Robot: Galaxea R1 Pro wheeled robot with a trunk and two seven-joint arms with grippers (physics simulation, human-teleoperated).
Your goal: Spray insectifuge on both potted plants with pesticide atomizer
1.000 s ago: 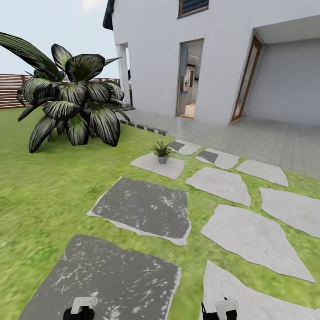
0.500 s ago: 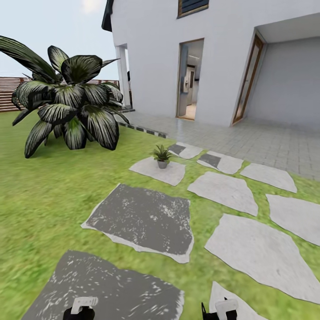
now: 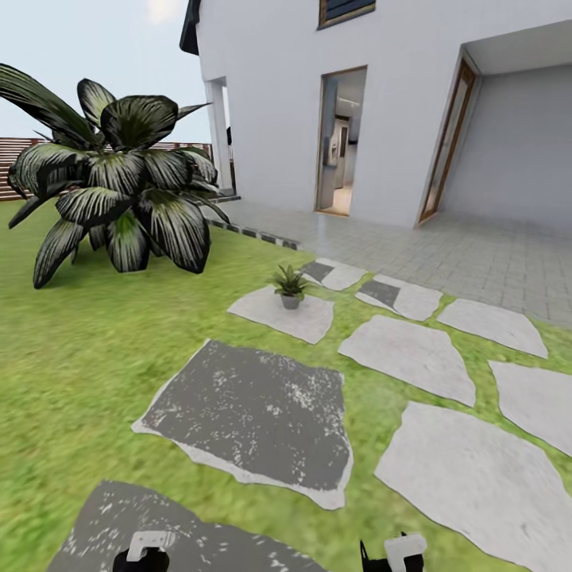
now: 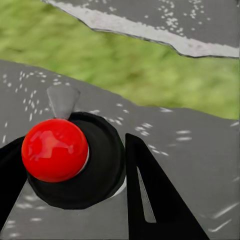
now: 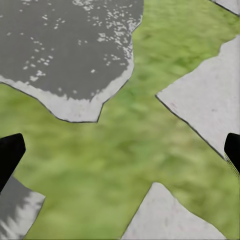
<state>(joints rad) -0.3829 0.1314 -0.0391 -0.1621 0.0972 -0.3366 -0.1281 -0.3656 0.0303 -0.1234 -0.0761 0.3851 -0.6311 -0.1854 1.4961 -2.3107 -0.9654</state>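
Observation:
The pesticide atomizer is in my left gripper. One potted plant (image 3: 119, 191), a rosette of broad pointed dark-green leaves with pale streaks, stands on the garden lawn (image 3: 87, 349) at the far left. My left gripper (image 3: 149, 554) and right gripper (image 3: 401, 554) hang low at the head view's bottom edge, over the stepping stones. In the left wrist view the left gripper (image 4: 75, 185) is closed on the atomizer, its black fingers (image 4: 147, 200) either side of a red knob (image 4: 54, 149) on a black round base. The right gripper (image 5: 120, 150) is open over grass, nothing between its fingers.
Dark stepping stones (image 3: 254, 413) and pale ones (image 3: 409, 353) lead to a tiled patio (image 3: 445, 254) and a white house with an open doorway (image 3: 340, 143). A small grey pot with a spiky plant (image 3: 290, 286) sits on one stone. A brown slatted fence (image 3: 16, 163) stands far left.
The whole head view has shifted: stones slide down and outward and the large plant slides left as the camera moves on. Both grippers keep their place in the view.

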